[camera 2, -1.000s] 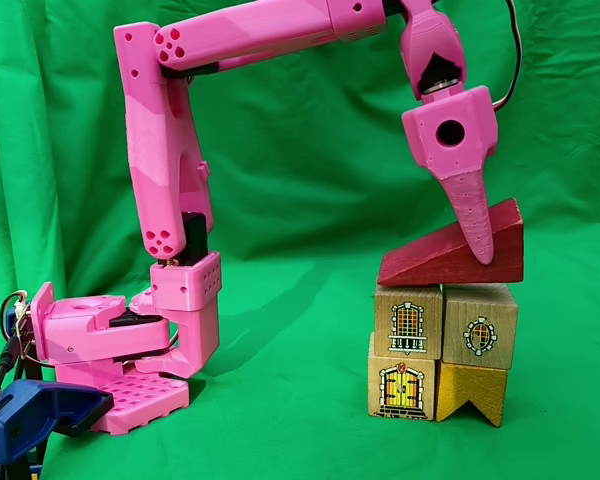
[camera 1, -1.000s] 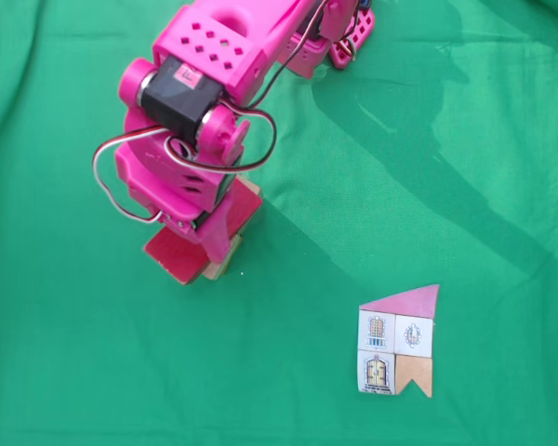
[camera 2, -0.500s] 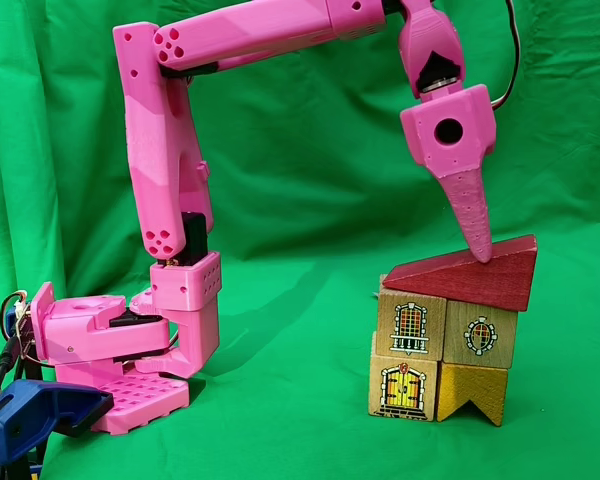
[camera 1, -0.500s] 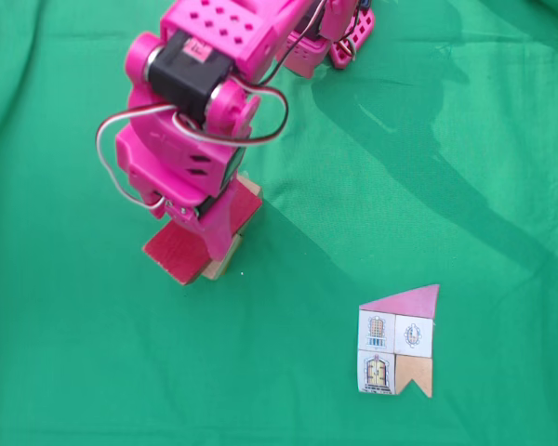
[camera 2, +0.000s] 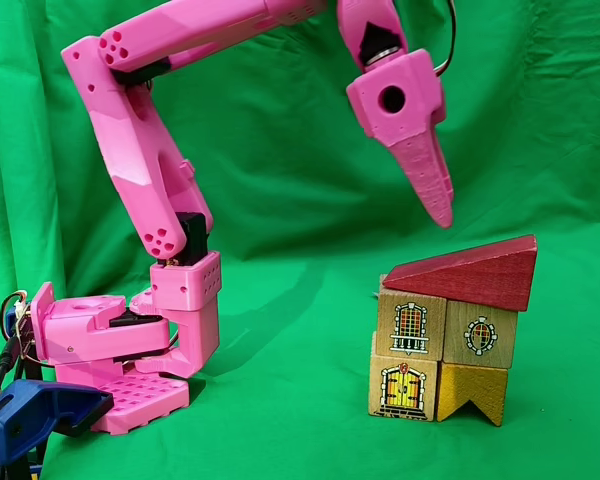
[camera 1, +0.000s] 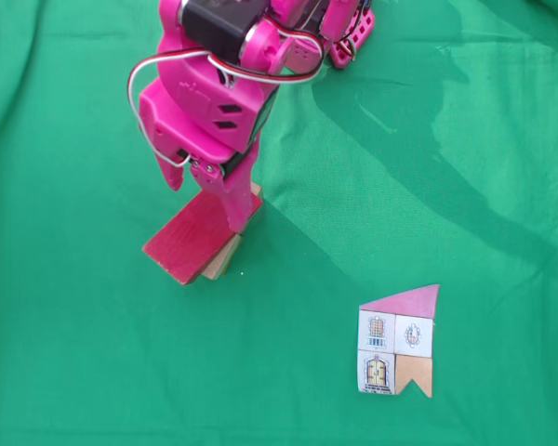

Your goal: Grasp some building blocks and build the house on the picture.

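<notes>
The gripper (camera 2: 442,215) has lifted up and left off the roof (camera 2: 467,273), which rests on the cubes (camera 2: 445,328). It holds nothing; how far its fingers are parted I cannot tell. The house looks built, so next is retreat.

the claw (camera 2: 438,212) hangs clear above the red roof block (camera 2: 467,274) with open air between them, so the only thing standing under it is the stacked house (camera 2: 442,355), while the green surface (camera 1: 465,167) off to the sides lies open.
</notes>
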You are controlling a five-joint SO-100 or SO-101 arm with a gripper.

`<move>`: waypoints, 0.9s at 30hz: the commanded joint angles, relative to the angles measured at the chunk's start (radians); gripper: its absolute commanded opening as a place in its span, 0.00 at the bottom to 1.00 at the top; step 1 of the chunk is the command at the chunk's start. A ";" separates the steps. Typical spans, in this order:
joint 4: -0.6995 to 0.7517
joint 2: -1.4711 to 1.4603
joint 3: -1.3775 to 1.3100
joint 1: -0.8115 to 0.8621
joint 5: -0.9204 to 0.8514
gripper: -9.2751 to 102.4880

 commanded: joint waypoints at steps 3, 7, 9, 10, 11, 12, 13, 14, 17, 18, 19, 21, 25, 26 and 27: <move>-0.026 0.048 -0.015 0.011 -0.072 0.32; -0.092 0.049 -0.025 0.028 -0.075 0.26; -0.124 0.049 -0.029 0.057 -0.075 0.23; -0.138 0.044 -0.029 0.072 -0.077 0.21; -0.152 0.037 -0.029 0.086 -0.077 0.20; -0.163 0.031 -0.029 0.101 -0.077 0.19; -0.175 0.028 -0.029 0.118 -0.077 0.19; -0.186 0.026 -0.029 0.137 -0.077 0.18; -0.212 -0.006 -0.028 0.178 -0.078 0.16; -0.221 -0.026 -0.029 0.184 -0.078 0.16; -0.232 -0.046 -0.029 0.187 -0.078 0.15; -0.259 -0.081 -0.029 0.187 -0.078 0.14; -0.324 -0.133 -0.029 0.176 -0.078 0.11; -0.334 -0.141 -0.029 0.176 -0.078 0.11; -0.342 -0.149 -0.029 0.175 -0.078 0.10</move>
